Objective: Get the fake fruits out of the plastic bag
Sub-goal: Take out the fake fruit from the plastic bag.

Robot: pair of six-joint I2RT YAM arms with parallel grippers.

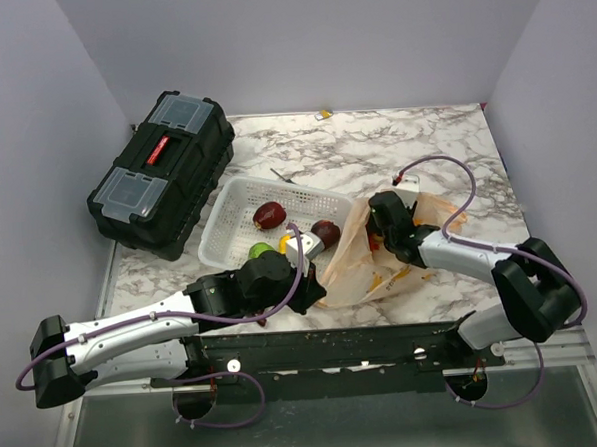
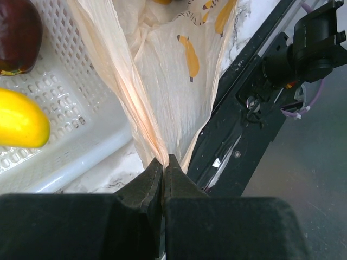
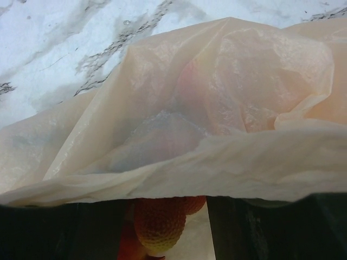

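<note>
The left tool (image 2: 164, 164) is clenched on the edge of the plastic bag (image 2: 162, 81) beside the white basket (image 2: 81, 157), while the right tool (image 1: 384, 224) sits inside the bag, straddling an orange fake fruit (image 3: 157, 223), grip unclear.

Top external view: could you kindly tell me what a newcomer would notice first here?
The peach plastic bag sprawls in the near middle, its edge pinched by the left tool. Beside it, a white basket holds fake fruits; a black toolbox sits far left.
</note>
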